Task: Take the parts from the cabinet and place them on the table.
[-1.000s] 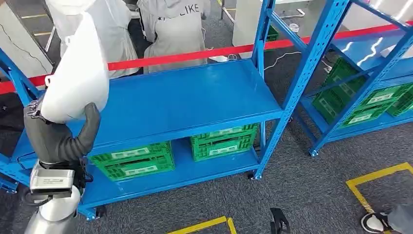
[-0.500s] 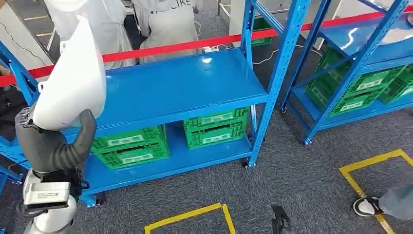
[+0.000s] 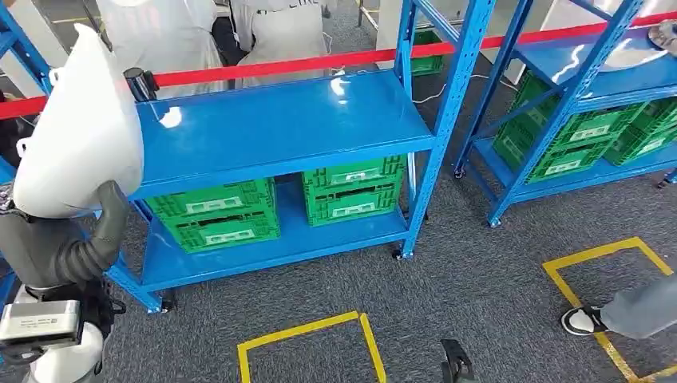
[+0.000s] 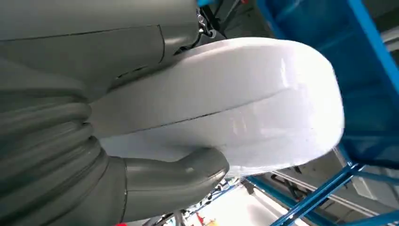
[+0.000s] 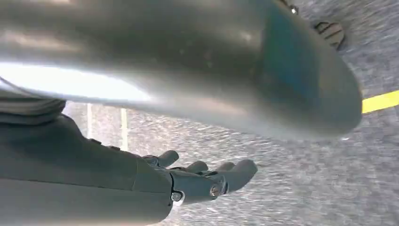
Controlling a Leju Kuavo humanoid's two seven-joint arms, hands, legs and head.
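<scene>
My left hand [image 3: 60,243] grips a large white moulded part [image 3: 80,132] and holds it upright at the left of the head view, in front of the blue shelving unit [image 3: 279,128]. In the left wrist view the thick grey thumb [image 4: 179,172] presses under the white part [image 4: 235,103]. My right hand [image 5: 188,179] hangs over grey carpet with its fingers apart and nothing in it.
Four green crates [image 3: 215,215] [image 3: 355,191] sit on the shelving unit's lower shelf. A second blue rack [image 3: 591,88] with green crates stands to the right. Red tape [image 3: 319,60] runs behind, with people in white beyond it. A person's shoe [image 3: 587,321] is near yellow floor tape [image 3: 607,255].
The whole view has shifted as I move; the shelving now sits further left and higher. The white part stays in my left hand. The person's shoe at the right has drifted left.
</scene>
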